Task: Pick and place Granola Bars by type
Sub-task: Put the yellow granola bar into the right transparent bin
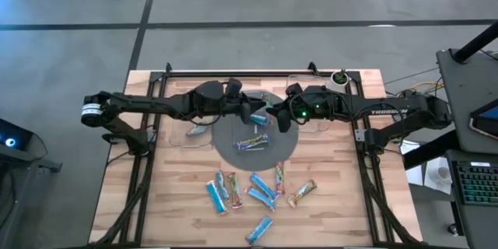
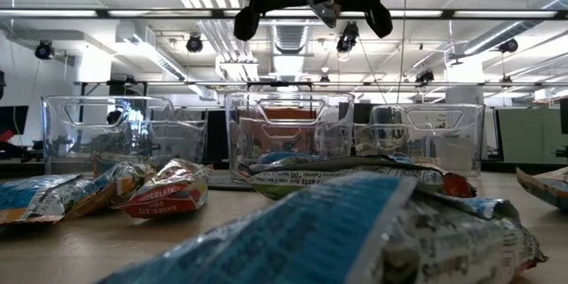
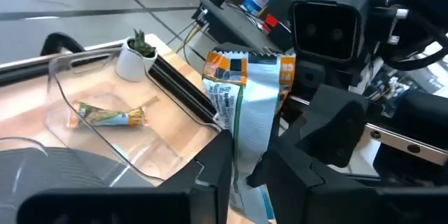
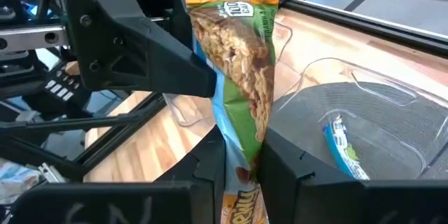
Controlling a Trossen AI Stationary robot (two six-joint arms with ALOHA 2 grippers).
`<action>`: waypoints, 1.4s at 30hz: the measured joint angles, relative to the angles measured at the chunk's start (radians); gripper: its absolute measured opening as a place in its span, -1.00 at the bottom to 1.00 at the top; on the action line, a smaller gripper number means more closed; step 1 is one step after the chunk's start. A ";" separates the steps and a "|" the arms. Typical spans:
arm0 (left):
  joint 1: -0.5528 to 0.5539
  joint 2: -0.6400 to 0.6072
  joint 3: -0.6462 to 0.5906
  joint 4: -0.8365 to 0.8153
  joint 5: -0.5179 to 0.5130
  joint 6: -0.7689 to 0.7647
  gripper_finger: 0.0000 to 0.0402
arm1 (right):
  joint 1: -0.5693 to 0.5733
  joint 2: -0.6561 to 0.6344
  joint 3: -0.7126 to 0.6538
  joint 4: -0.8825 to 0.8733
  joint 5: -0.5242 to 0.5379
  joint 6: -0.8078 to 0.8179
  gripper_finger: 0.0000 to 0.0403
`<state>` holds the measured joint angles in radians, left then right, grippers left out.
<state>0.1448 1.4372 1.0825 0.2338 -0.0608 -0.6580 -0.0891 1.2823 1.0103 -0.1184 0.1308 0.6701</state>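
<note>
Both arms are matte black with chunky, rounded joint housings. The left arm (image 1: 148, 105) carries a pale grey ring near its base. The right arm (image 1: 389, 109) bears white lettering on one link and small green lights glowing near the wrist. Each end effector has angular, flat-faced black fingers (image 4: 140, 63).

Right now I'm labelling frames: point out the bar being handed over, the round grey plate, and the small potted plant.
granola bar (image 4: 238, 77): right wrist view, wrapper middle.
round grey plate (image 1: 233, 150): high view, bare left part.
small potted plant (image 3: 134, 59): left wrist view, white pot.
</note>
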 joint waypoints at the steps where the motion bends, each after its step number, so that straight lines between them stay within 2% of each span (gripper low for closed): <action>1: 0.000 0.000 0.002 -0.008 -0.007 0.002 -0.70 | 0.000 0.000 0.000 -0.001 0.001 0.000 -0.71; 7: -0.023 -0.001 0.032 -0.129 -0.116 0.010 -0.70 | -0.011 0.000 0.000 -0.012 0.004 0.000 -0.71; 14: -0.068 -0.002 0.099 -0.176 -0.099 0.045 -0.70 | -0.028 -0.001 0.000 -0.012 0.003 0.003 -0.71; 19: -0.082 -0.002 0.122 -0.183 -0.239 0.076 -0.69 | -0.031 -0.001 0.000 -0.013 0.003 0.000 -0.71; 22: -0.083 -0.002 0.124 -0.185 -0.227 0.037 -0.61 | -0.032 -0.001 0.000 -0.015 0.003 -0.002 -0.71; 26: -0.088 -0.008 0.124 -0.195 -0.201 0.031 -0.40 | -0.032 -0.004 0.000 -0.051 0.003 -0.015 -0.71; 28: -0.091 -0.009 0.124 -0.228 -0.198 0.030 -0.29 | -0.033 -0.015 0.000 -0.102 0.044 -0.008 -0.71; 30: -0.097 -0.009 0.124 -0.282 -0.197 0.029 -0.19 | -0.040 -0.039 0.000 -0.202 0.135 0.037 -0.71; 33: -0.111 -0.020 0.124 -0.380 -0.194 0.028 -0.12 | -0.066 -0.091 0.000 -0.421 0.284 0.185 -0.71; 34: -0.116 -0.025 0.124 -0.413 -0.196 0.027 -0.11 | -0.083 -0.109 0.000 -0.502 0.301 0.230 -0.71; 38: -0.143 -0.037 0.124 -0.569 -0.248 0.013 -0.10 | -0.159 -0.148 -0.001 -0.731 0.231 0.303 -0.71; 42: -0.175 -0.045 0.124 -0.719 -0.301 0.007 -0.10 | -0.193 -0.139 -0.012 -0.769 0.208 0.259 -0.65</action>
<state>-0.0298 1.3917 1.2064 -0.4851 -0.3614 -0.6514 -0.2825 1.1435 0.9985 -0.8879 0.3389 0.9291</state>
